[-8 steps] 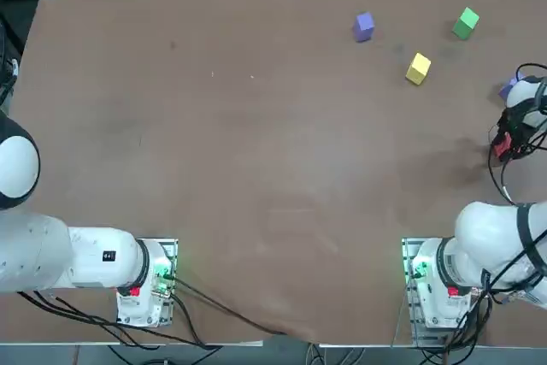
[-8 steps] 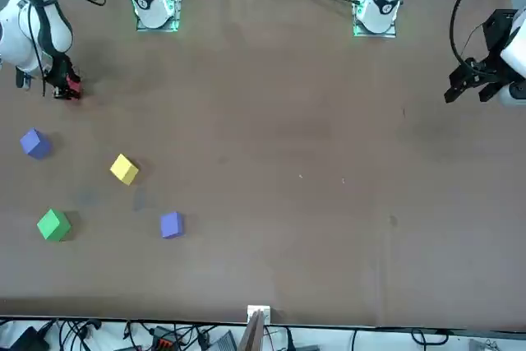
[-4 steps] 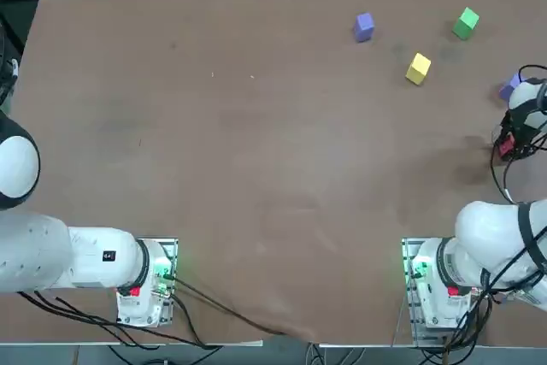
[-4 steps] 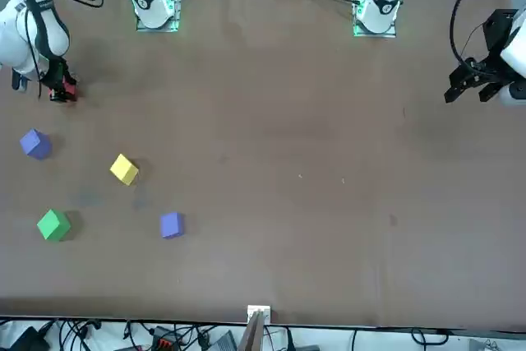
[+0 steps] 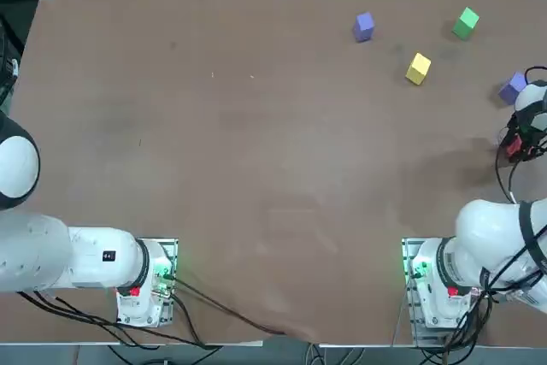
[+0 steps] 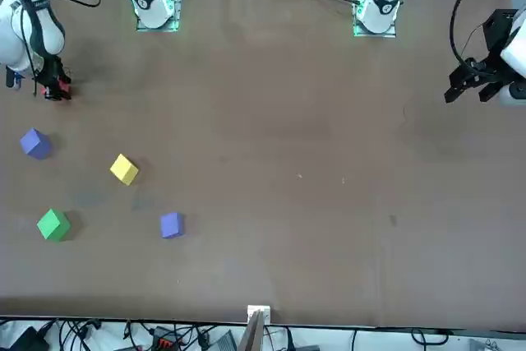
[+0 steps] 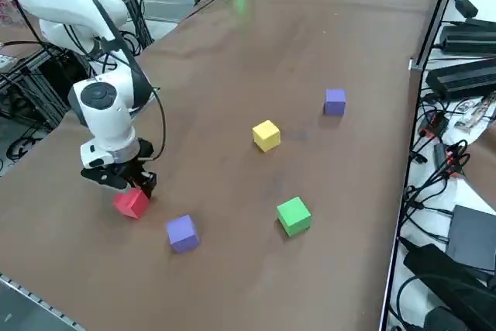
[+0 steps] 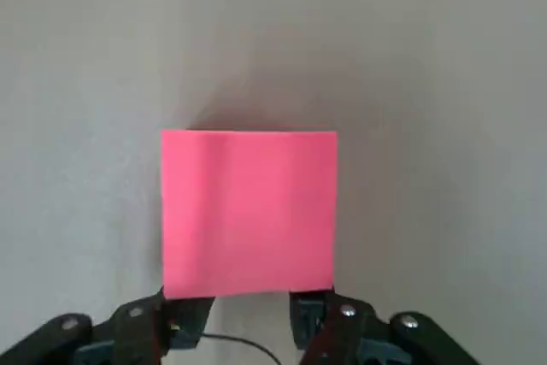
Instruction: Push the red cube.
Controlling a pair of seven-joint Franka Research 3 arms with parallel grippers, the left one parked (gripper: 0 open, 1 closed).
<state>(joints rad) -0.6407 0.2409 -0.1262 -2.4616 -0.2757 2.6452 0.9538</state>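
One red cube [image 7: 131,202] sits on the brown table [image 5: 256,126] near its right edge, directly in front of the right gripper [image 7: 132,184] — in the wrist view the cube [image 8: 249,213] fills the middle, and the two fingertips [image 8: 184,324] stand just at its near face, close together with only a narrow gap between them and nothing held. The tips look to be touching the cube's near edge or a hair short of it; which one cannot be told. From the right side view the gripper is low over the table, pointing down, with the cube at its foot on the side toward the table's right edge. A purple cube [image 7: 182,232] lies near the red cube, farther from the robot, apart from it. Beyond that come a green cube [image 7: 294,215] and a yellow cube [image 7: 266,135], well apart from the red cube, and a second purple cube [image 7: 335,101] farther still.
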